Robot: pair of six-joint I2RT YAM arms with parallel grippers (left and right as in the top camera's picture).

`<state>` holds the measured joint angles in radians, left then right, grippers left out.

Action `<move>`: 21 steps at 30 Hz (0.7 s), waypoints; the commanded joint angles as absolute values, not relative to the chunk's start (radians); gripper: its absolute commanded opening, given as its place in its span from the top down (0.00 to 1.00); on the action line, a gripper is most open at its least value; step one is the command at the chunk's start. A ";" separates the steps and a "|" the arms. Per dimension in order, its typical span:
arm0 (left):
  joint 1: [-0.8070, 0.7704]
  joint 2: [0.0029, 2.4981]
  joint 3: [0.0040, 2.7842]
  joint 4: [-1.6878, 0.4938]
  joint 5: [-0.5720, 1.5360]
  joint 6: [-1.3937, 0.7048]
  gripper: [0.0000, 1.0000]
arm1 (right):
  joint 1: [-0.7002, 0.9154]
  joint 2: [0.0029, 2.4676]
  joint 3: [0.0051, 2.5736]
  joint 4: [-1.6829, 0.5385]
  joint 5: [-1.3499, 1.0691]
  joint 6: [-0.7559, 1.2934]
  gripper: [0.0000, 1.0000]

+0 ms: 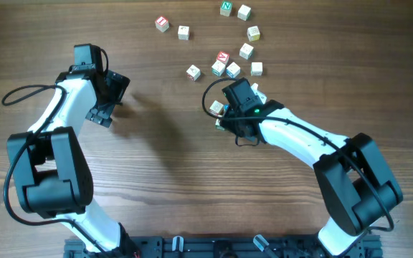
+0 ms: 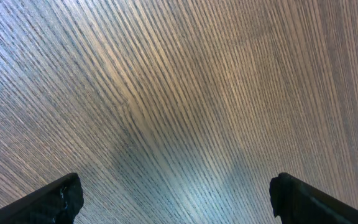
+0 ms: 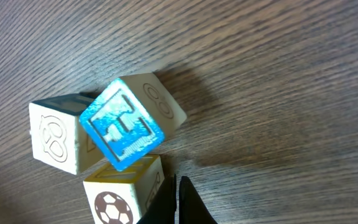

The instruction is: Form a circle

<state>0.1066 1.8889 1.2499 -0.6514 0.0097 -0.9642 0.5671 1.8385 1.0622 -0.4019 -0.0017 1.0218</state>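
The worktop (image 1: pixel 163 143) is brown wood with a fine, straight grain. Small pale wooden cubes (image 1: pixel 246 51) lie loosely scattered over its far middle part, among them a red-lettered cube (image 1: pixel 162 24) and a green-lettered cube (image 1: pixel 226 8). Nearer the middle, three cubes touch in a cluster, with a blue-faced cube (image 3: pixel 122 132) tilted among them.

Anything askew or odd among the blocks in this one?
Yes: by the shut right hand, the blue-faced cube sits turned cornerwise, seemingly propped on two neighbouring cubes rather than flat on the table.
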 commanded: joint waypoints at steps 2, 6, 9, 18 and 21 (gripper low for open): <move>0.108 1.902 1.253 -0.651 0.010 -0.974 0.00 | 0.570 1.859 1.054 -0.389 0.025 0.994 0.95; 0.108 1.902 1.253 -0.651 0.010 -0.974 0.00 | 0.570 1.859 1.054 -0.374 0.025 0.970 0.95; 0.108 1.902 1.253 -0.651 0.010 -0.974 0.00 | 0.570 1.859 1.053 -0.371 0.025 0.969 0.95; 0.108 1.902 1.253 -0.651 0.010 -0.974 0.00 | 0.570 1.859 1.053 -0.364 0.025 0.962 0.95; 0.108 1.902 1.253 -0.651 0.010 -0.974 0.00 | 0.570 1.859 1.053 -0.351 0.018 0.942 0.95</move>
<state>0.1066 1.8889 1.2499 -0.6514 0.0097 -0.9642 0.5671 1.8385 1.0615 -0.3611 0.0013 0.9699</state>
